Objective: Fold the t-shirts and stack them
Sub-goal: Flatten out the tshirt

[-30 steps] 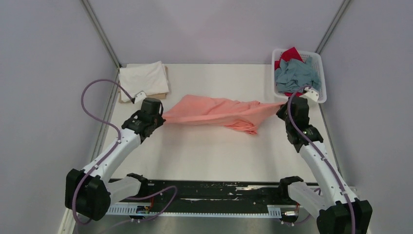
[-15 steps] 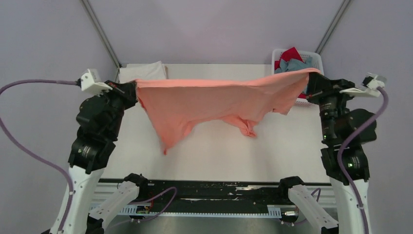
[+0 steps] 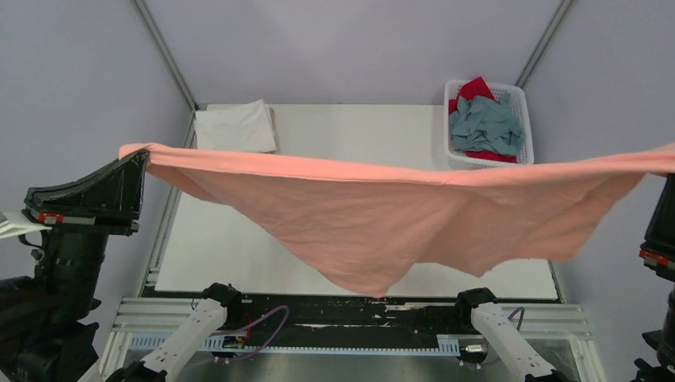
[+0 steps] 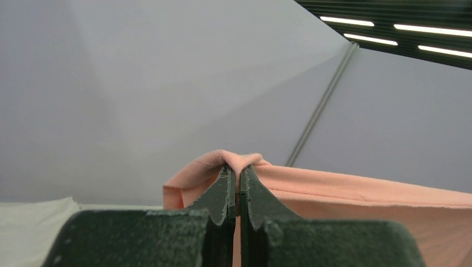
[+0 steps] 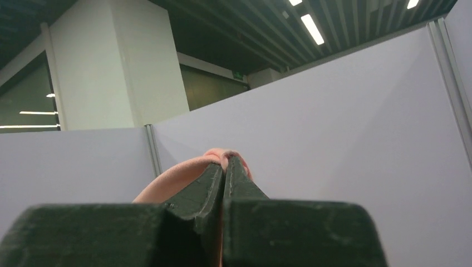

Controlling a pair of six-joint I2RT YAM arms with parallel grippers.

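Note:
A salmon-pink t-shirt (image 3: pixel 382 223) hangs stretched wide high above the table, close to the top camera. My left gripper (image 3: pixel 137 156) is shut on its left corner; in the left wrist view the cloth (image 4: pixel 356 192) bulges over the left gripper's (image 4: pixel 238 169) pinched tips. My right gripper (image 5: pixel 225 161) is shut on the other corner, with pink fabric (image 5: pixel 172 179) draped over its tips; in the top view it lies past the right edge. A folded white t-shirt (image 3: pixel 235 127) lies at the table's back left. Grey-blue (image 3: pixel 485 123) and red (image 3: pixel 476 87) t-shirts sit crumpled in the basket.
The white lattice basket (image 3: pixel 521 99) stands at the back right corner of the table (image 3: pixel 358 127). A folded tan t-shirt peeks out from under the folded white shirt. Grey partition walls enclose the table on three sides.
Both arms have risen and spread apart, lifting the pink shirt from the tabletop up towards the camera. It has gone from a bunched strip to a wide hanging sheet.

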